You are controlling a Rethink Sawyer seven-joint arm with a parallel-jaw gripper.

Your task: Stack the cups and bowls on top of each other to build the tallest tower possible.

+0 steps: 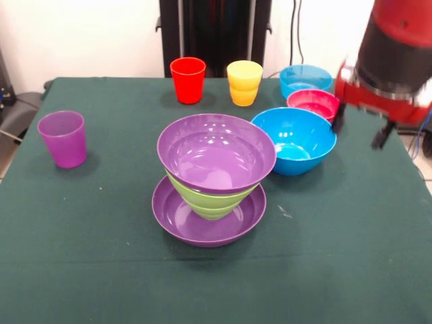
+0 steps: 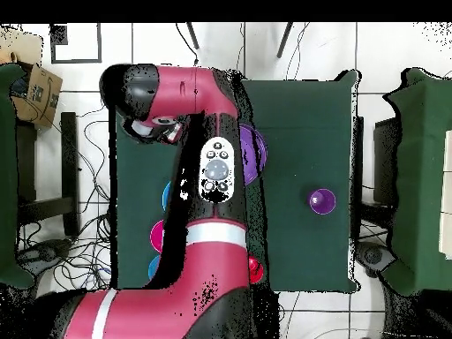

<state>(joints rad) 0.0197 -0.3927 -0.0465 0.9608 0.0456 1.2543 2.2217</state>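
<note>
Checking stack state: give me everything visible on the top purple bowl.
The top purple bowl is large, glossy, plastic-looking, round and empty, mouth up. It sits nested on the lime green bowl, which rests in the shallower purple bowl on the green table. It looks about level. Its rim is close to the blue bowl; contact is unclear.

Purple bowl [image 1: 217,152] over lime green bowl [image 1: 210,199] in purple bowl [image 1: 208,221]; blue bowl [image 1: 294,140], red bowl [image 1: 313,103], light blue bowl [image 1: 306,79]. Cups: red cup [image 1: 187,79], yellow-orange cup [image 1: 244,82], purple cup [image 1: 63,138]. Dark green table [image 1: 81,229], red-black arm [image 1: 395,61].

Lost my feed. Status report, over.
Gripper right of table, jaws unclear. Tower: purple plate, lime green bowl, purple bowl. Large blue plastic bowl unstacked beside it. Nothing blocking.
</note>
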